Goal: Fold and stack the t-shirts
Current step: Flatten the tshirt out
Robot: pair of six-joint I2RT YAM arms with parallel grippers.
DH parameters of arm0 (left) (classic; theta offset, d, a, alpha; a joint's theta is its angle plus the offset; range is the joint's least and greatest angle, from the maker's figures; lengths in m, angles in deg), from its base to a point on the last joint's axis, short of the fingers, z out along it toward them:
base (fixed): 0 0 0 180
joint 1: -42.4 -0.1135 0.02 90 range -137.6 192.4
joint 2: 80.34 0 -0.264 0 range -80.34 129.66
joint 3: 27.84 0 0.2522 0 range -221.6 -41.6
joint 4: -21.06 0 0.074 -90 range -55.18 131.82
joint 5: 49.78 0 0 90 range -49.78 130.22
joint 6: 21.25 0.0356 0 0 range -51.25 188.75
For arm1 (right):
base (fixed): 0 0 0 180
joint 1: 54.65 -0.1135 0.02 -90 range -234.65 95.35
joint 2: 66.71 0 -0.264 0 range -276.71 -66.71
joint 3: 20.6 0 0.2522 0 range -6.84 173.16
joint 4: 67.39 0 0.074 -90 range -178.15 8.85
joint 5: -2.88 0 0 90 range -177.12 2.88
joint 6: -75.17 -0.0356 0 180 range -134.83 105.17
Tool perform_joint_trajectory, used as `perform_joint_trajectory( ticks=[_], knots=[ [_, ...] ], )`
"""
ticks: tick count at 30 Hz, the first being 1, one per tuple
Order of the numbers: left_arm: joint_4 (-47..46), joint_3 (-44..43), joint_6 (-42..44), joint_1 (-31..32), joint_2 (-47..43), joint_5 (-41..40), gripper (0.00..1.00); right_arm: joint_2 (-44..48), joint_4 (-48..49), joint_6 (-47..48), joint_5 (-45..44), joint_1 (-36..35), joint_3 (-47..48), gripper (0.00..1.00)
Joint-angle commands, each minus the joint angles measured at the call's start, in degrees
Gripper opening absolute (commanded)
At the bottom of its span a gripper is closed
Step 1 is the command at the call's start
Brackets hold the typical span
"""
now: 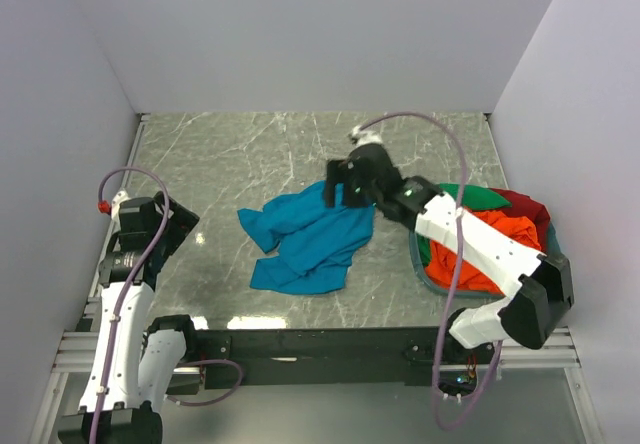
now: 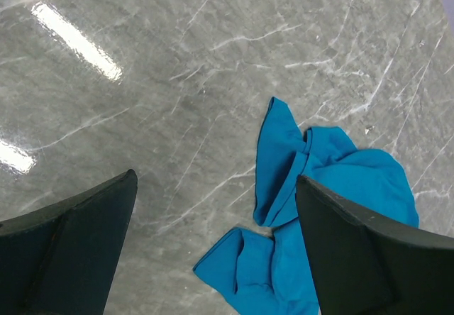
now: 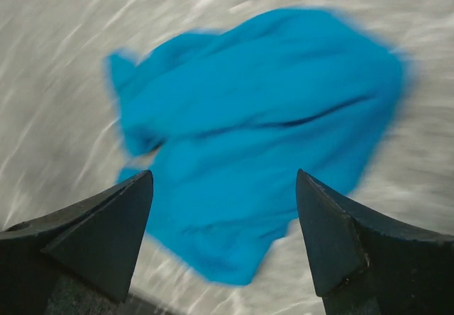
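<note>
well, at the far left the left gripper [image 1: 172,222] hangs well above the grey marble-look table [image 1: 240,154], its jaws spread wide and holding nothing; its wrist camera shows bare stone between the fingers and a blue edge off to the right. a lilac cable [image 1: 130,176] loops over that arm, with a small red fitting [image 1: 102,205] at its end. near the middle of the table the teal-blue t-shirt [image 1: 310,239] lies crumpled and unfolded, sleeves bunched, well apart from the left gripper. the right gripper [image 1: 345,182] hovers over the shirt's far right corner, jaws released and wide; its wrist view is blurred, but the cloth seems to lie loose below the fingers [image 3: 106,237], not pinched. the right arm crosses over the teal-grey basket [image 1: 419,266] at the right edge and hides part of it. heaped in the basket are the orange-red t-shirt [image 1: 492,232], the green one [image 1: 478,196] and the dark red one [image 1: 525,205].
</note>
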Motion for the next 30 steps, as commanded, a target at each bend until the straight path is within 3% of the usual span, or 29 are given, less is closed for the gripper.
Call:
perform_joint_trajectory(
  ticks=[1,6,13,24,30],
  knots=[
    [-0.5,-1.4,-0.5,-0.3,0.4,0.5,0.99,-1.8,6.4,0.8,5.4,-8.0,-2.2,0.88],
    [2.3,-4.0,0.8,-0.3,0.4,-2.8,0.99,-12.3,6.8,0.1,5.0,-21.0,3.2,0.87],
    [3.1,-3.7,0.7,-0.3,-0.2,-5.3,1.00,-30.2,-0.7,-4.3,-0.1,-28.7,17.0,0.86],
    [3.1,-3.8,1.2,-0.3,-0.7,-4.9,1.00,-42.6,-4.8,-7.7,-1.8,-30.5,25.2,0.76],
    [3.2,-3.7,1.2,-0.3,-1.0,-4.7,0.99,-47.1,-9.0,-7.4,-5.2,-30.8,27.9,0.66]
  ],
)
